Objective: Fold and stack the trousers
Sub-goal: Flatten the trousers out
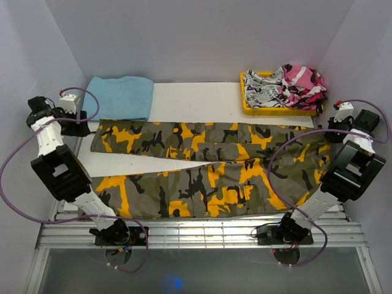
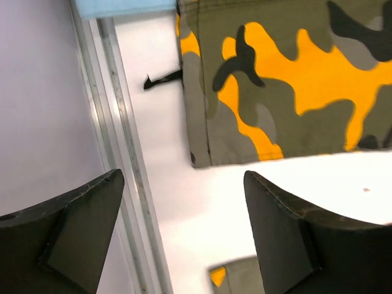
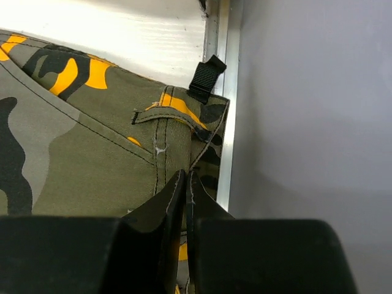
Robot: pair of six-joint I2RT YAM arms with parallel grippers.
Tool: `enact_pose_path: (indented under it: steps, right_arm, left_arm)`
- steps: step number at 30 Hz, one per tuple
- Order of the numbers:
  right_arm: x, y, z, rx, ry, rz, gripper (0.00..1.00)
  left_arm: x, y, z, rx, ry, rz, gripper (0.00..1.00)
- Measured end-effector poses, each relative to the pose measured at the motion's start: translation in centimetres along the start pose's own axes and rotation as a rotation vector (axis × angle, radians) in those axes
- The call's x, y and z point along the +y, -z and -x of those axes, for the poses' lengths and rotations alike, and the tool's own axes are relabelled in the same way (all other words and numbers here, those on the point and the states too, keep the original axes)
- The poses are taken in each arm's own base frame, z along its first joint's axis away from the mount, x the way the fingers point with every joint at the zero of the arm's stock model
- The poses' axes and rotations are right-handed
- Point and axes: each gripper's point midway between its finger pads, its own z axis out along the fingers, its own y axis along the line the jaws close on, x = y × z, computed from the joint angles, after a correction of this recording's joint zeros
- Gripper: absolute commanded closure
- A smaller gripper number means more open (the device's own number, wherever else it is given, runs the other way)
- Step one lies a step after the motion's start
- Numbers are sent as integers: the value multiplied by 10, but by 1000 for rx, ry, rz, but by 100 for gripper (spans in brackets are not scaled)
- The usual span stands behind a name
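Right wrist: black loop point(image 3: 205, 78) on trousers point(image 3: 92, 141)

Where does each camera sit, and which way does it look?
Top: above and behind the arms, facing down on the table and the spread trousers; left arm and right arm show.
Left wrist: on the left arm, facing down at a leg hem; its open left gripper fills the bottom.
Right wrist: on the right arm, facing down at the waistband beside the wall; its right gripper is shut, seemingly on the fabric.
Shared: all three see the trousers.
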Motion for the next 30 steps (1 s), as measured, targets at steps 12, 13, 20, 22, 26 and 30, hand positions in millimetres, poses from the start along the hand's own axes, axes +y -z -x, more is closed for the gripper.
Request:
enact_pose_path:
  steps: [12,13,20,22,26,30]
  right_arm:
    - [-6,3,-18,104,93,3,22]
    - [-6,5,-19,113,101,3,14]
    - [0,20,-19,173,162,41,0]
    - [0,31,-15,188,203,43,10]
    - [2,61,-4,213,328,46,33]
    - [14,87,-18,286,411,93,43]
  left_arm:
    - [-44,-60,-75,119,257,-127,46]
    - [-43,-65,-79,129,268,-128,49]
    - [-26,-75,-89,160,280,-46,69]
    - [-19,-74,-93,173,277,-17,76]
    - [9,-70,-99,195,271,23,63]
    - [24,-60,-98,201,241,15,27]
